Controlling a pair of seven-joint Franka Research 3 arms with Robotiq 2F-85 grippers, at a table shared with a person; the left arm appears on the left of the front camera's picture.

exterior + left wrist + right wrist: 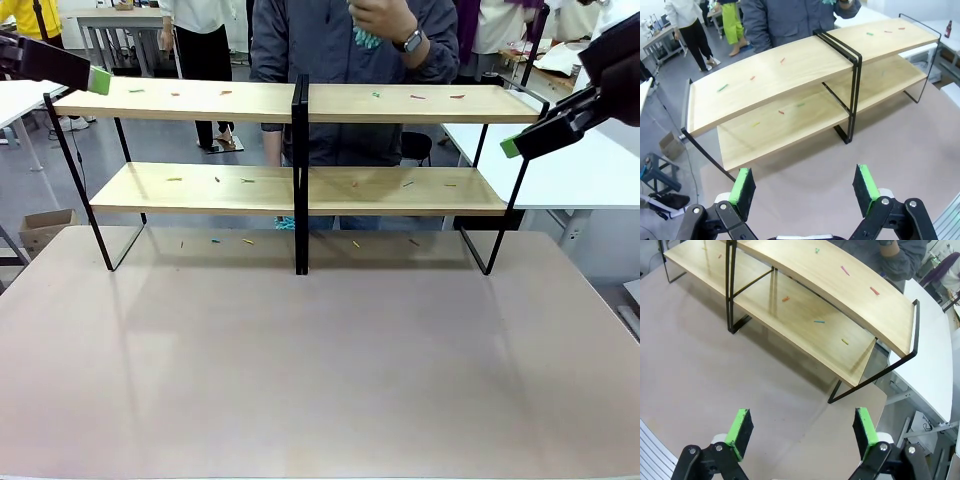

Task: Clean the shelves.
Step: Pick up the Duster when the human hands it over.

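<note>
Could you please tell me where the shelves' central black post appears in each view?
Front view: central black post stands mid-picture, upper half.
Left wrist view: post right of centre, upper half.
Right wrist view: post upper left.
Shared landmark: the person's grey jacket behind the shelves.

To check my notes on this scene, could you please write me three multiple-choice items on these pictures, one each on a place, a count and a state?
1. Where does the person stand?
A. behind the shelves
B. at their left end
C. on the robot's side

2. How many wooden tiers do the shelves have?
A. one
B. two
C. four

3. How is the left gripper?
A. shut on a cloth
B. shut, empty
C. open, empty

Answers:
1 A, the person's torso shows beyond the shelves.
2 B, there is one upper and one lower tier.
3 C, its green pads stand wide apart with nothing between them.
</note>
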